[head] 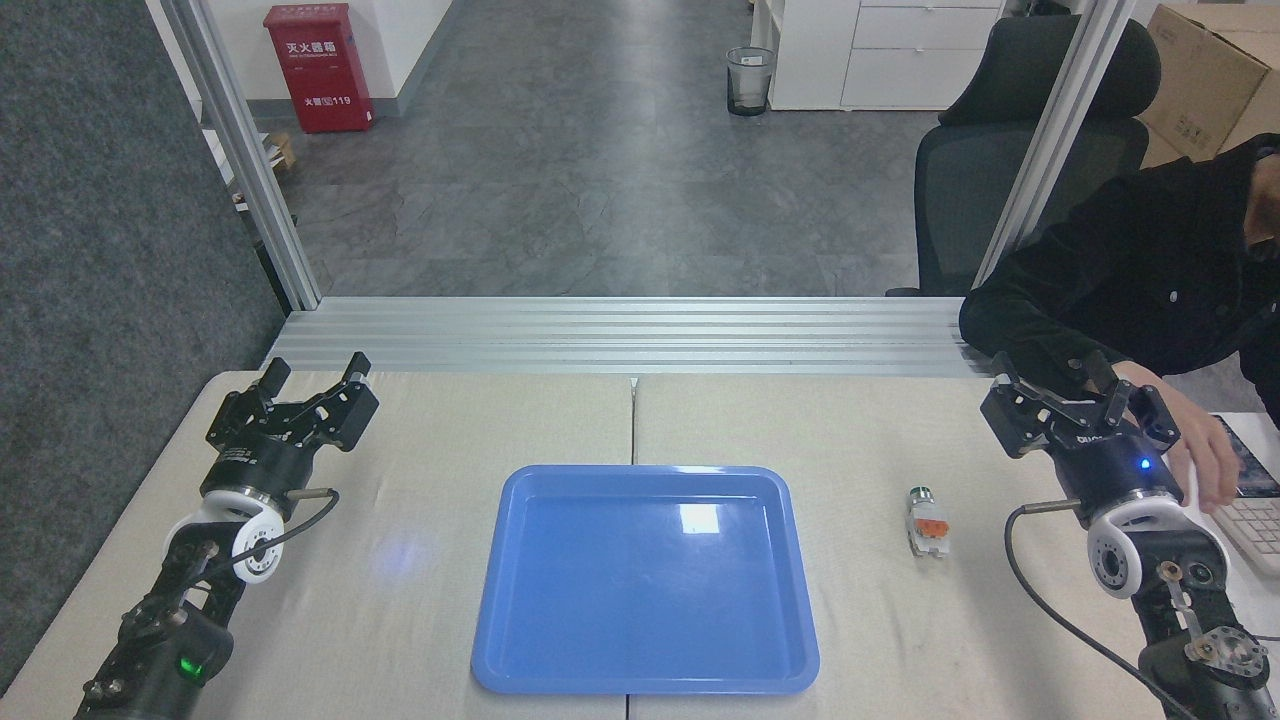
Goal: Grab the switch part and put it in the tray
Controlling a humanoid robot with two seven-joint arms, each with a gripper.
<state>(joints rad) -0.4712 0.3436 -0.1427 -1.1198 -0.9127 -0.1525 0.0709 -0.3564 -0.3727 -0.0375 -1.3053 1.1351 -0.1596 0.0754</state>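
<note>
The switch part (927, 521), a small white block with an orange middle and a silver-green end, lies on the table to the right of the tray. The blue tray (512, 600) sits in the middle of the table with nothing in it. My right gripper (1053, 372) hovers open at the far right, beyond and to the right of the switch part, holding nothing. At the far left my left gripper (316, 368) is open too, well away from the tray.
A person in a black sleeve (1120, 290) sits at the right, with a hand (1205, 460) just behind my right gripper by a keyboard (1250, 520). An aluminium rail (620, 335) runs along the table's far edge.
</note>
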